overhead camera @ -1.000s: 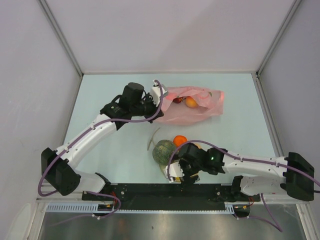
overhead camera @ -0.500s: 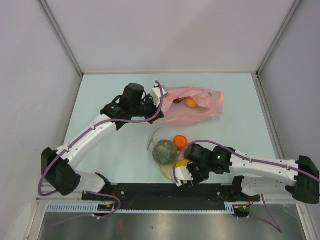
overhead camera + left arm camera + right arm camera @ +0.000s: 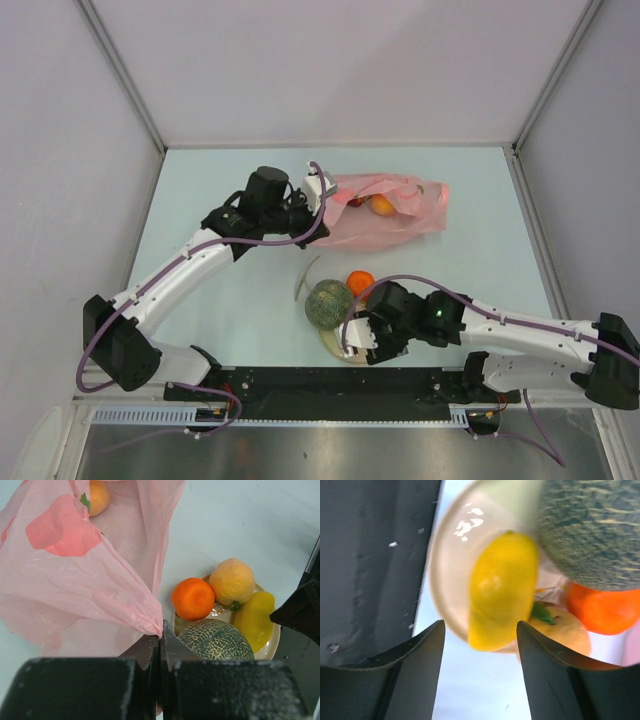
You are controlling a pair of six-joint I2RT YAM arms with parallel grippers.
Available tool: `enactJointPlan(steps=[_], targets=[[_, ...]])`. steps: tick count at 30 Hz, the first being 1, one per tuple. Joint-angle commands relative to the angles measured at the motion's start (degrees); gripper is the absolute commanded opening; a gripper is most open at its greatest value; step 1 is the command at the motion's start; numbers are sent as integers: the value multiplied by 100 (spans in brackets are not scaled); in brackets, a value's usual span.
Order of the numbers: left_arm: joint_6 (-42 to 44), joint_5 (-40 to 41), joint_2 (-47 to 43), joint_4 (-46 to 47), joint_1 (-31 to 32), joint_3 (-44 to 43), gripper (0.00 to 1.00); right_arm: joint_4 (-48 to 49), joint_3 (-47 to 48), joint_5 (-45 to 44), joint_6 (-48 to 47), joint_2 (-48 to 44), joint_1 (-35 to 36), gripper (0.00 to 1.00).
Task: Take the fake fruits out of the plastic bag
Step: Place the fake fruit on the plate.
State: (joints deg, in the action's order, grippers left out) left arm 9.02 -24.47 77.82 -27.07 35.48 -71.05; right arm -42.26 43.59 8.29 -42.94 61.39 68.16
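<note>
Pale-green table [image 3: 480, 260], white walls [image 3: 350, 70]; left tool [image 3: 159, 645] pinches the plastic bag [image 3: 75, 580], right tool [image 3: 480, 630] gapes above plate [image 3: 450, 580].

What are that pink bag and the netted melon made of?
The pink bag: thin translucent plastic film, probably; it crinkles and lets light through. The melon: seemingly moulded plastic, matte, with a raised pale net over grey-green.

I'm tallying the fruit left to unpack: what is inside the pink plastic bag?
Inside the plastic bag, a yellow-orange round fruit and a dark red fruit show. The bag's crinkled folds cover the rest of the interior, so more could lie hidden.
</note>
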Motion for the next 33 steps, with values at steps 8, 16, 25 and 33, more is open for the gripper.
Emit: enactJointPlan(steps=[8, 16, 25, 33], targets=[[-32, -181, -162, 158, -15, 73, 0, 1045, -140, 102, -250, 787, -453, 79], [4, -137, -232, 158, -15, 143, 0, 421, -220, 568, -969, 726, -103, 47], [-5, -181, -241, 202, -15, 240, 0, 991, -378, 507, -2218, 1042, 347, 42], [30, -155, -355, 167, -15, 337, 0, 1545, -597, 305, -3430, 937, 417, 49]])
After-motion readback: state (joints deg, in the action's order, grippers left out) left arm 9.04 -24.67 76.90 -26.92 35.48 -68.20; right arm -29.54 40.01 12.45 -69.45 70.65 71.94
